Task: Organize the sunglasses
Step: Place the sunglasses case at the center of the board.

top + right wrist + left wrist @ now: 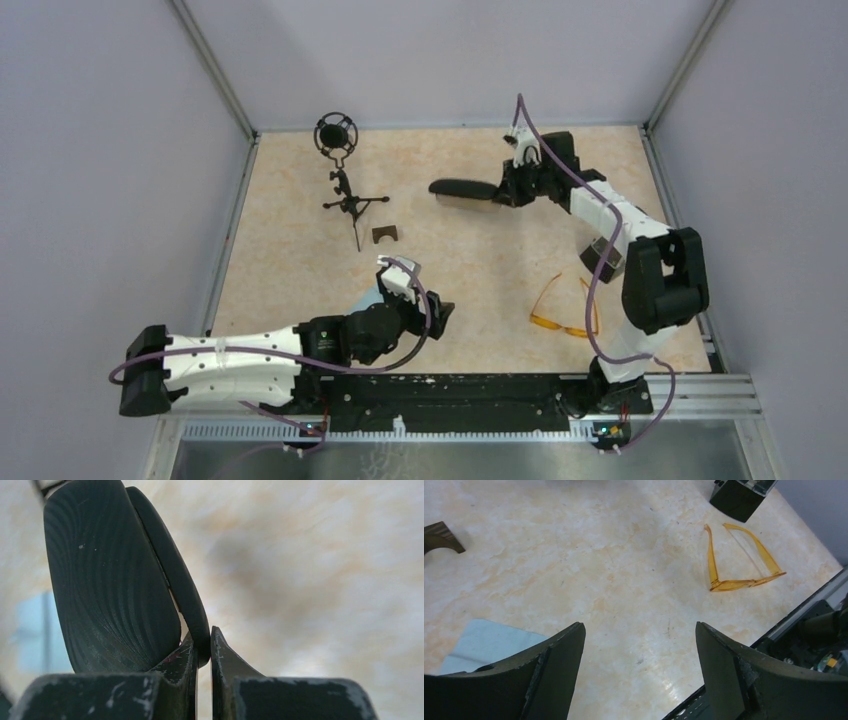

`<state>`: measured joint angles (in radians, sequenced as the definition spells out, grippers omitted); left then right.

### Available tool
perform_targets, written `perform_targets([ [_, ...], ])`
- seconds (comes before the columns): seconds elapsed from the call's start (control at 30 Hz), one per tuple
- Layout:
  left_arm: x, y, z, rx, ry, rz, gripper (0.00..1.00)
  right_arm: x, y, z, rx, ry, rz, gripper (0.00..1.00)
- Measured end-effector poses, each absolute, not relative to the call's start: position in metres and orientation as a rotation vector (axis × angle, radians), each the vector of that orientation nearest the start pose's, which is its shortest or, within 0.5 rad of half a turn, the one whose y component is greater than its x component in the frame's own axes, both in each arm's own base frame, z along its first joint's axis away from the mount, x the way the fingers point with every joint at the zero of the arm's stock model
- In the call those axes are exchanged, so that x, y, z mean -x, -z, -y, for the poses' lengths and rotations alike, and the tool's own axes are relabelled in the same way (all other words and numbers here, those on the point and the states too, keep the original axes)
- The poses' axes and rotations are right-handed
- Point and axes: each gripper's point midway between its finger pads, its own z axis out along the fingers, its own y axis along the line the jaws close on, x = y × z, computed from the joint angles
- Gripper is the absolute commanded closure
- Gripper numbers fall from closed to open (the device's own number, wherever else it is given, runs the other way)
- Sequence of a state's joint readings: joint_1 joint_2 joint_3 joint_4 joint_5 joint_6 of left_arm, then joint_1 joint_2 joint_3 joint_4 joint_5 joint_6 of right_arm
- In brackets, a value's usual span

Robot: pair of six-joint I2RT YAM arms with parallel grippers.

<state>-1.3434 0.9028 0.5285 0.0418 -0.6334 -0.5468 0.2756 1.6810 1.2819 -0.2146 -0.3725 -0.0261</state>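
Right claw [204, 647] pinches case [110, 580]; left claw [639, 630] wide; sunglasses [739, 584] crosswise, arms pointing away.

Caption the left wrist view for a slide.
Open black left fingers frame the beige marbled tabletop; translucent orange sunglasses lie unfolded upper right, light blue cloth lower left.

1 sunglasses [744, 584], 1 case [465, 188], 1 cloth [489, 640]

Beige marbled worktop [300, 200], plain pale grey left wall [100, 150], back wall [440, 50] and right wall [770, 150] boxing it in, aluminium corner posts [214, 65] where they meet, black rail [470, 390] along the near edge, soft even light
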Motion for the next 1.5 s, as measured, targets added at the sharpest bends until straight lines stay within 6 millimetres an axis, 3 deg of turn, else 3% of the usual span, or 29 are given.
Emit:
perform_targets([
  [0.13,-0.153,-0.177,0.269,-0.386,0.637,-1.883,0.12,-0.375,-0.104,-0.212,0.637,-0.905,-2.361,1.0],
  [0.23,-0.151,-0.174,0.266,-0.491,0.574,-1.89,0.12,-0.337,-0.064,-0.217,0.64,-1.125,-2.548,1.0],
  [0.37,-0.148,-0.175,0.272,-0.642,0.515,-1.894,0.12,-0.31,-0.044,-0.217,0.589,-1.313,-2.679,1.0],
  [0.4,-0.147,-0.175,0.274,-0.676,0.5,-1.895,0.11,-0.311,-0.045,-0.218,0.575,-1.355,-2.683,0.93],
  [0.53,-0.146,-0.164,0.277,-0.794,0.426,-1.922,0.11,-0.334,-0.054,-0.216,0.52,-1.484,-2.625,0.87],
  [0.7,-0.142,-0.158,0.279,-0.831,0.427,-1.936,0.11,-0.36,-0.041,-0.208,0.473,-1.481,-2.618,0.82],
  [0.8,-0.141,-0.158,0.28,-0.835,0.43,-1.937,0.11,-0.371,-0.034,-0.204,0.452,-1.457,-2.626,0.74],
  [0.97,-0.14,-0.157,0.278,-0.844,0.428,-1.943,0.11,-0.39,-0.035,-0.202,0.452,-1.409,-2.615,0.45],
  [1.07,-0.14,-0.158,0.276,-0.842,0.432,-1.942,0.11,-0.397,-0.042,-0.203,0.461,-1.41,-2.589,0.37],
  [1.5,-0.137,-0.173,0.272,-0.81,0.484,-1.915,0.11,-0.399,-0.046,-0.203,0.44,-1.42,-2.582,0.31],
])
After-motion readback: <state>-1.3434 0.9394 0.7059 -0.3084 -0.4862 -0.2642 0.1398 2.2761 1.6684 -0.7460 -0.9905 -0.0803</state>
